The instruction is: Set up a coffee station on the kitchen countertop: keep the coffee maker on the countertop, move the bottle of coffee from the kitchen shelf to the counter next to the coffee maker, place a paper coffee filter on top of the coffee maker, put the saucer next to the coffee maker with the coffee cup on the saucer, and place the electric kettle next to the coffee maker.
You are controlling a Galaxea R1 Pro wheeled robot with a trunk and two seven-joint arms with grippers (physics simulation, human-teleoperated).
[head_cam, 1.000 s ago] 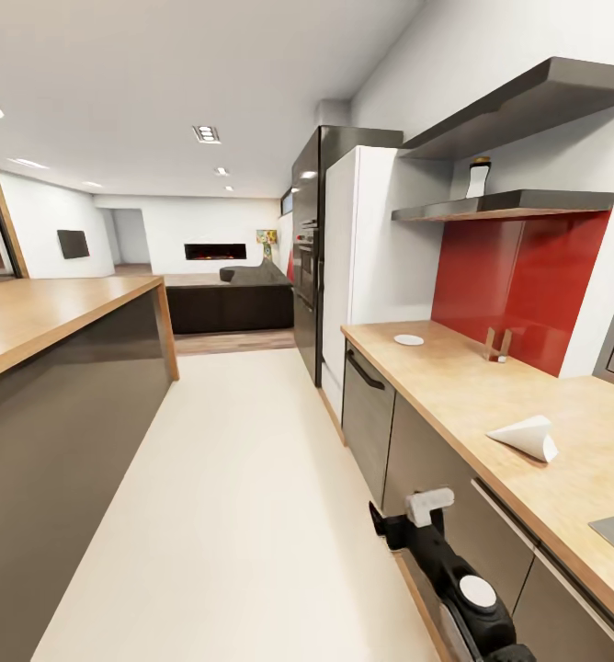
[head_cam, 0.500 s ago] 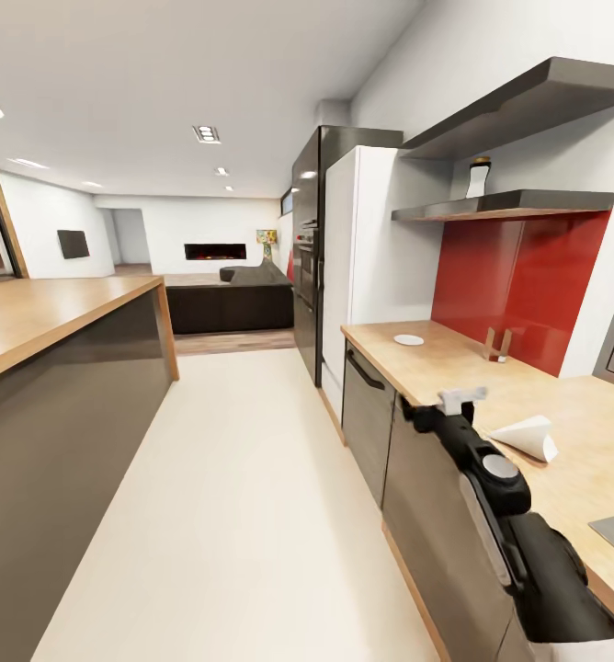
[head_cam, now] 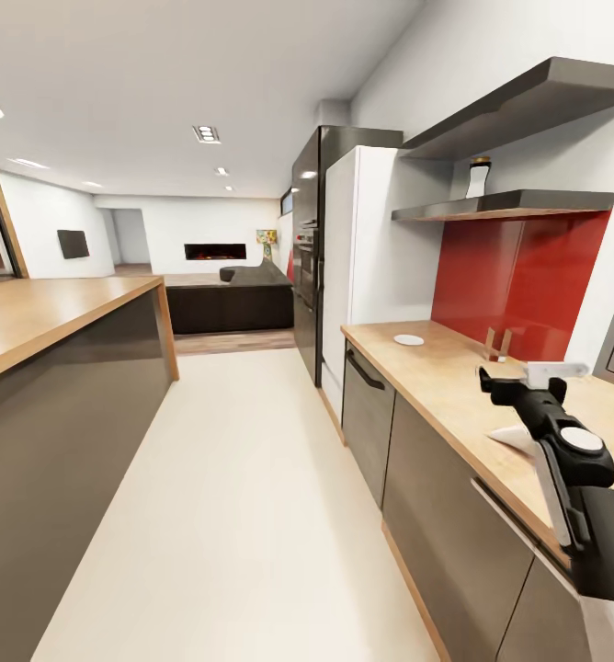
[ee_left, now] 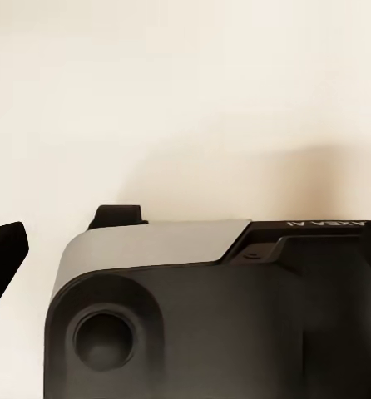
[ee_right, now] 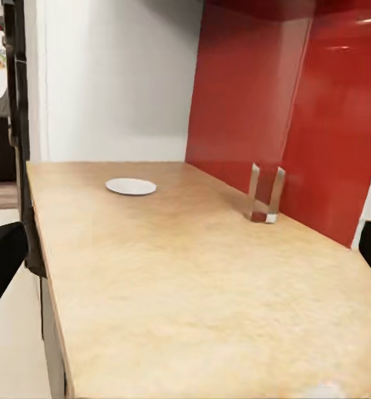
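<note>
The right gripper (head_cam: 526, 375) hung over the counter (head_cam: 436, 382), its two fingers spread apart with nothing between them and touching nothing; one finger showed dark, the other pale in the head view. In the right wrist view the finger edges sat at either side of the picture, far apart, with bare wood between. Directly below the gripper in the head view lay the paper coffee filter (head_cam: 512, 439), a white cone on its side, mostly hidden behind the arm (only a pale wedge of it could be seen).

Farther along the counter, near the white cabinet (head_cam: 380, 248), lay the saucer (head_cam: 408, 340), a small flat white disc; the right wrist view showed it too (ee_right: 131, 186), well apart from a little metal holder (ee_right: 264, 195) standing just in front of the red backsplash (head_cam: 518, 276). Up on the lower shelf (head_cam: 505, 204) stood the bottle of coffee (head_cam: 478, 178), upright, pale with a dark cap.

The left gripper's state could not be told: the left wrist view gave dark robot housing (ee_left: 210, 316) against the cream floor (head_cam: 243, 515).
</note>
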